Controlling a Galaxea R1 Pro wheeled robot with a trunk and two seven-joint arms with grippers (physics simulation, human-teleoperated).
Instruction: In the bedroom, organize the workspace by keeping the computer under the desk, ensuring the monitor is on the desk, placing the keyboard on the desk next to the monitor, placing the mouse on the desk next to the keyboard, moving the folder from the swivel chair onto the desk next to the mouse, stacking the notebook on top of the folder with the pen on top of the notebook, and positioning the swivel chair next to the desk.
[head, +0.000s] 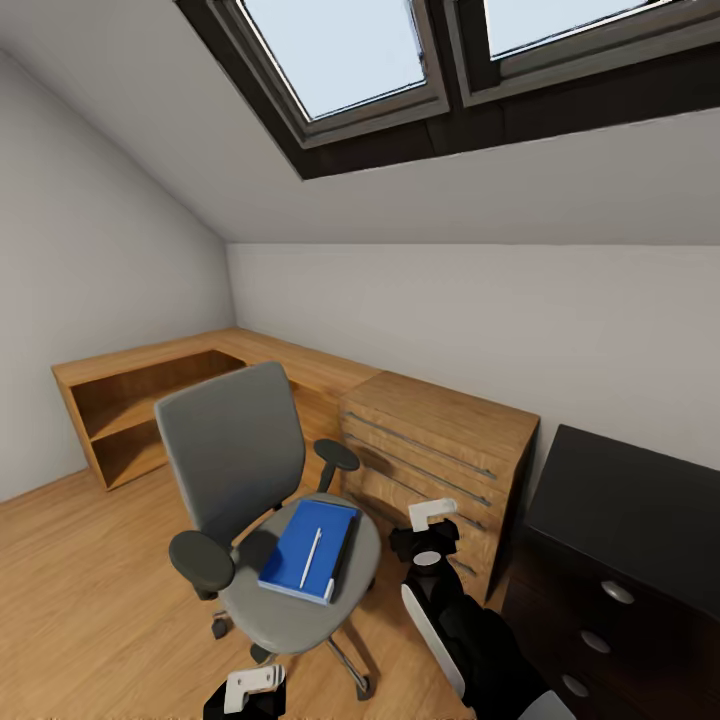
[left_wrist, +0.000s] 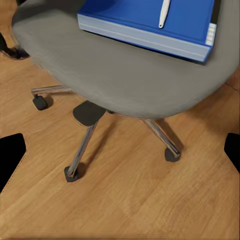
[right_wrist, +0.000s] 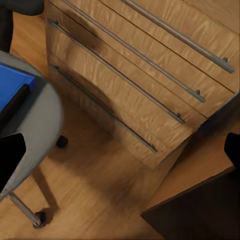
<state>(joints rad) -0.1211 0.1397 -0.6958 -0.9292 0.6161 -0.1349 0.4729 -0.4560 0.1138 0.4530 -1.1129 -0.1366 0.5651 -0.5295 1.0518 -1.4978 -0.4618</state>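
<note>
The grey swivel chair (head: 235, 450) stands mid-floor, its seat (left_wrist: 125, 75) ahead of my left gripper (left_wrist: 120, 155). The blue folder (head: 300, 545) lies on the seat with the white pen (head: 311, 556) on top. A dark strip runs along the folder's right edge; I cannot tell whether it is the notebook. My left gripper (head: 252, 684) hangs open in front of the chair base. My right gripper (head: 432, 516) is open too, right of the seat, near the wood drawers. A black chest of drawers is at the right. Computer, monitor, keyboard and mouse are out of view.
A light wood chest of drawers (head: 440, 450) stands between the chair and the black chest, seen up close (right_wrist: 150, 85) by the right wrist. A low wood shelf unit (head: 150, 400) runs along the back left wall. Wood floor (head: 90, 590) lies open to the left.
</note>
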